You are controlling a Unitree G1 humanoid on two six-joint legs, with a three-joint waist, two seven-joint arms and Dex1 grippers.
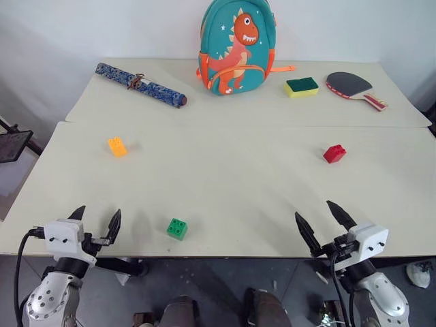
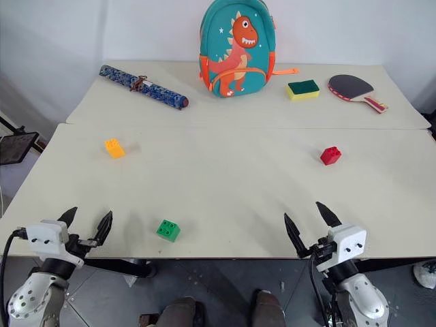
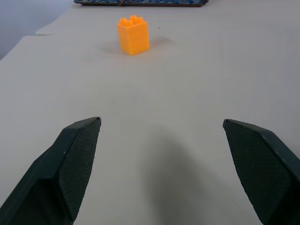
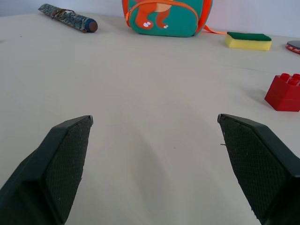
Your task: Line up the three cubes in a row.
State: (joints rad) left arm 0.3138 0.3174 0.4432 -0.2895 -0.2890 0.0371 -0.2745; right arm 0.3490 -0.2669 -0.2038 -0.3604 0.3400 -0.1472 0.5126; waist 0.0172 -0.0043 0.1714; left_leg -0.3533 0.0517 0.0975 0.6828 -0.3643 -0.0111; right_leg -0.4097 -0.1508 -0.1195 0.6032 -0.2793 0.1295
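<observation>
The left gripper [image 1: 95,223] and right gripper [image 1: 324,221] hover at the table's [image 1: 225,184] near edge, both spread wide and holding nothing, touching nothing. The green cube [image 1: 177,228] sits between them, nearer the left gripper and just to its right. The orange cube [image 1: 117,146] lies ahead of the left gripper, well apart from it. The red cube [image 1: 334,154] lies ahead of the right gripper, slightly to its right. Far beyond both grippers stand a backpack [image 1: 236,46], zipped shut, with a sponge [image 1: 301,86], a paddle [image 1: 354,88] and a rolled case [image 1: 139,84] alongside.
</observation>
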